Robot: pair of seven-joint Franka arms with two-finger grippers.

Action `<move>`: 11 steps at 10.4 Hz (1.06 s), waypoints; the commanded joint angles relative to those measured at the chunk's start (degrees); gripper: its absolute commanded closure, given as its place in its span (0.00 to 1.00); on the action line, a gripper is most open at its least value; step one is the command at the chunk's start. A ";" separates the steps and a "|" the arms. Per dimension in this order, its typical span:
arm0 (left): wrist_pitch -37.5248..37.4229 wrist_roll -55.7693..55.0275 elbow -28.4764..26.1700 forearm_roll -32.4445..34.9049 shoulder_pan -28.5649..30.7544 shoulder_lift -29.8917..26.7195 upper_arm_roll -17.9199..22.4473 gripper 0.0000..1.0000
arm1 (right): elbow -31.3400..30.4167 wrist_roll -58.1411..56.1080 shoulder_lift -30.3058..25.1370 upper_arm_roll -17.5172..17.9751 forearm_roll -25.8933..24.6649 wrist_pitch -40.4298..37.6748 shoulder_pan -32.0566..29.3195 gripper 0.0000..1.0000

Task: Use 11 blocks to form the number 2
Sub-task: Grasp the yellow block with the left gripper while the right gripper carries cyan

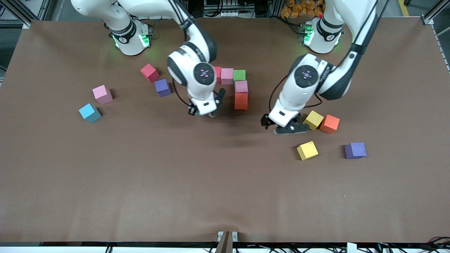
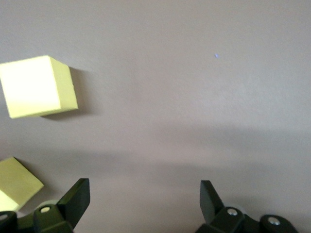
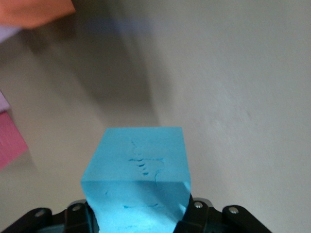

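In the right wrist view my right gripper is shut on a light blue block. In the front view that gripper hangs well above the table beside an orange block, and its hand hides the held block. The orange block, a pink one, a green one, another pink and a half-hidden red one form part of the number 2. My left gripper is open over bare table beside a yellow block.
An orange block, a second yellow and a purple one lie toward the left arm's end. Red, purple, pink and light blue blocks lie toward the right arm's end.
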 commanded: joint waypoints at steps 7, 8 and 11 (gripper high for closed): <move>-0.57 1.04 7.34 -4.33 -0.39 8.09 9.81 0.00 | 11.43 4.85 10.62 -0.34 3.60 -2.01 7.70 0.70; -0.57 1.22 8.40 -3.98 -0.39 9.32 10.33 0.00 | 11.52 4.94 11.23 -0.43 3.60 -1.66 8.48 0.70; -2.05 4.03 10.25 -3.89 -0.31 11.35 10.51 0.00 | 11.87 4.94 12.12 -0.43 3.51 -0.52 9.10 0.70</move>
